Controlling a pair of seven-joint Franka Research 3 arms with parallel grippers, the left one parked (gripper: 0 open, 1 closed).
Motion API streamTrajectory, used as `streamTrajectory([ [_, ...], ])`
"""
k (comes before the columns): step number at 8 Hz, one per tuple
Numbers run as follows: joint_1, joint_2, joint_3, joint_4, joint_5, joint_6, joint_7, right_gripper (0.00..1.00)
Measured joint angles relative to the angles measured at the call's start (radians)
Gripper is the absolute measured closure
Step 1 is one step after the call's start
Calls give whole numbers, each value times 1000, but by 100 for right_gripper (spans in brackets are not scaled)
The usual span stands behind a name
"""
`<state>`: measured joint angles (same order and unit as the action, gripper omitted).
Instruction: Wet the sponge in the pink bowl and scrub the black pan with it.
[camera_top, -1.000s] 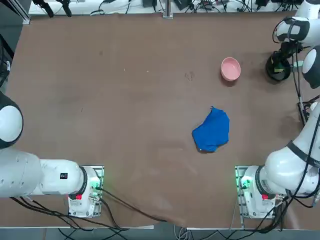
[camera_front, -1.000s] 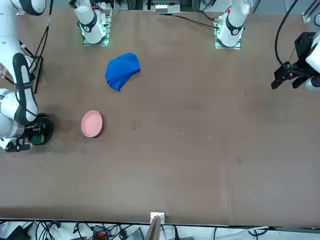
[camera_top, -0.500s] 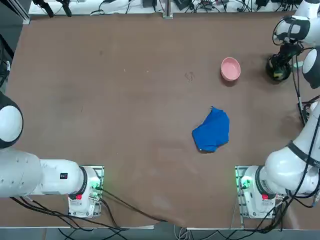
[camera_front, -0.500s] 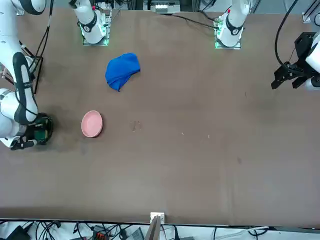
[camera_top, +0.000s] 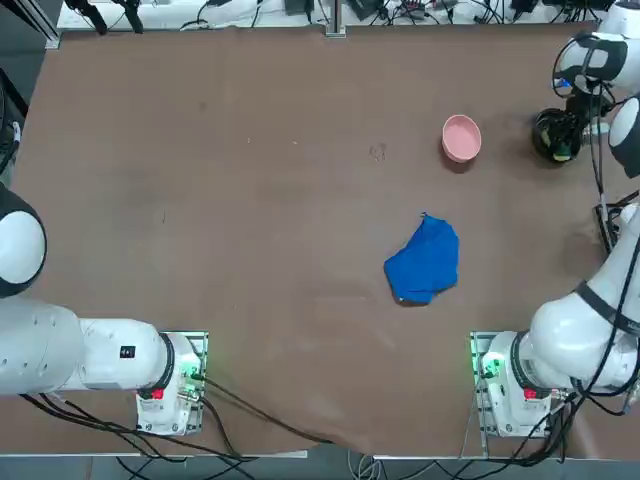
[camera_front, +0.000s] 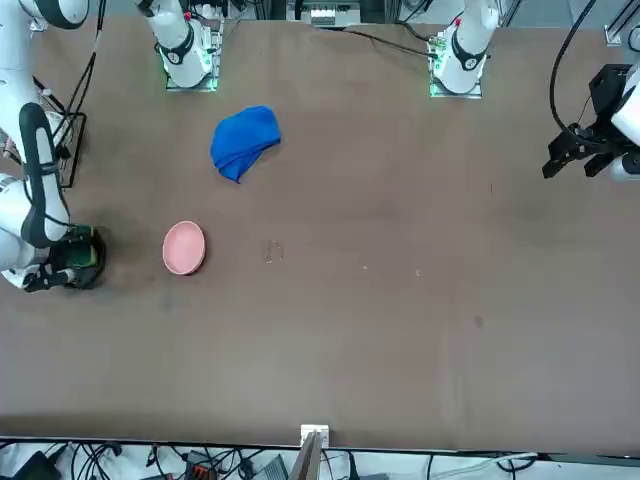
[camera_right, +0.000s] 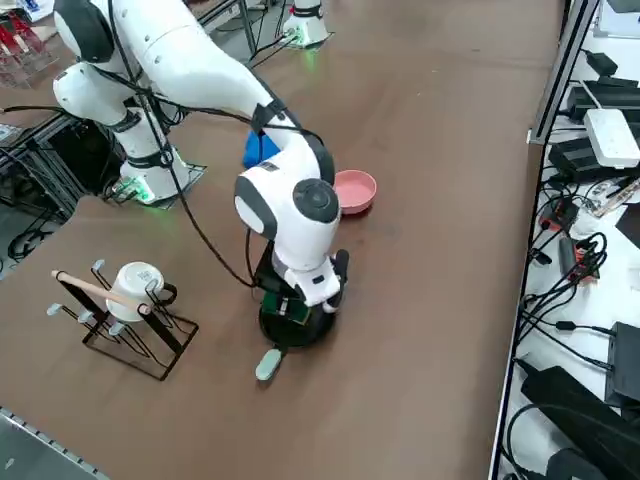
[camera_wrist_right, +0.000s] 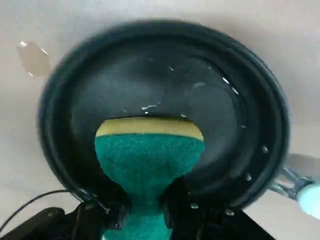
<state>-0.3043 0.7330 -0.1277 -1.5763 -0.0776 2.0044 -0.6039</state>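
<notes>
The black pan (camera_wrist_right: 165, 85) sits at the table's far right corner area (camera_top: 553, 135), its light grey handle (camera_right: 268, 364) pointing toward the table edge. My right gripper (camera_wrist_right: 145, 202) hangs over the pan, shut on the sponge (camera_wrist_right: 149, 157). The sponge is pinched at its middle, green face toward the camera and yellow layer down against the pan's floor. Water drops dot the pan's inside. The pink bowl (camera_top: 461, 137) stands on the table a short way to the left of the pan, also seen beside the arm (camera_right: 353, 190).
A crumpled blue cloth (camera_top: 424, 260) lies nearer the robot than the bowl. A wire rack with a white mug (camera_right: 132, 290) stands near the table's right edge. Cables and devices (camera_right: 590, 150) line the far edge beyond the table.
My right wrist has shifted slightly across the pan with the sponge still pinched. Bowl, cloth and pan stay where they were.
</notes>
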Motion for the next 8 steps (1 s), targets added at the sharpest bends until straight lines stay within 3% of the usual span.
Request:
streamTrajectory([
  [3,-33,-1,1,9,-3,12,-32,63],
  [8,-19,6,7,14,-7,96,-23,62],
])
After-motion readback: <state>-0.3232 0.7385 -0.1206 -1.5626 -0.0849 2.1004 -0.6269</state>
